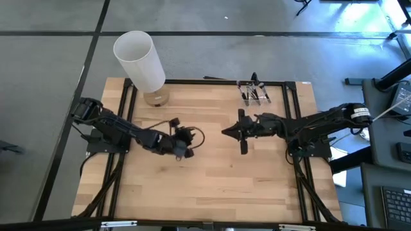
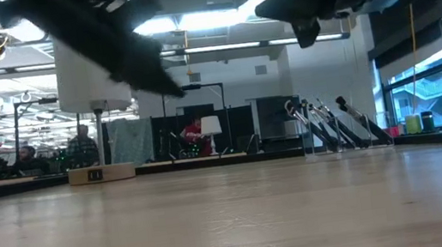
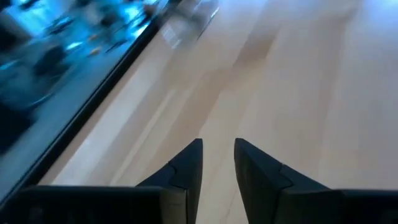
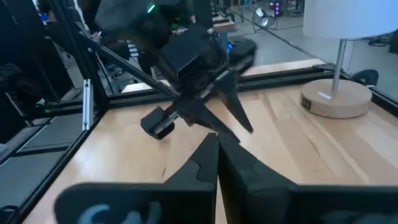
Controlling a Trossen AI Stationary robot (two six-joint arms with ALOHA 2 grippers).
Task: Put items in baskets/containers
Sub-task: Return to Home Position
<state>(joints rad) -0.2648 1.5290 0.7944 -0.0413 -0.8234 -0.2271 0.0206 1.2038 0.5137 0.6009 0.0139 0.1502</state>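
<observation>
Brushes (image 2: 324,132): several black-handled makeup brushes standing in the holder, leaning aslant in the low view; exact count cannot be told.
Holder (image 1: 254,95): small clear plastic organizer, upright at the far edge of the table, right of centre, just inside the black frame.
Right gripper (image 1: 226,133): raised above the middle of the table, on the near side of the holder and apart from it; fingers pressed together, nothing between them.
Left gripper (image 1: 185,140): raised above the table left of centre, facing the right gripper across a gap; fingers parted by a narrow slit, holding nothing.
Lamp (image 1: 138,59): tall white cylindrical shade on a round wooden base, far-left corner, well apart from the holder.
Table (image 1: 225,189): pale wooden planks, framed by black rails.
People (image 2: 195,132): a few seated figures in the room beyond the table, low view only.
</observation>
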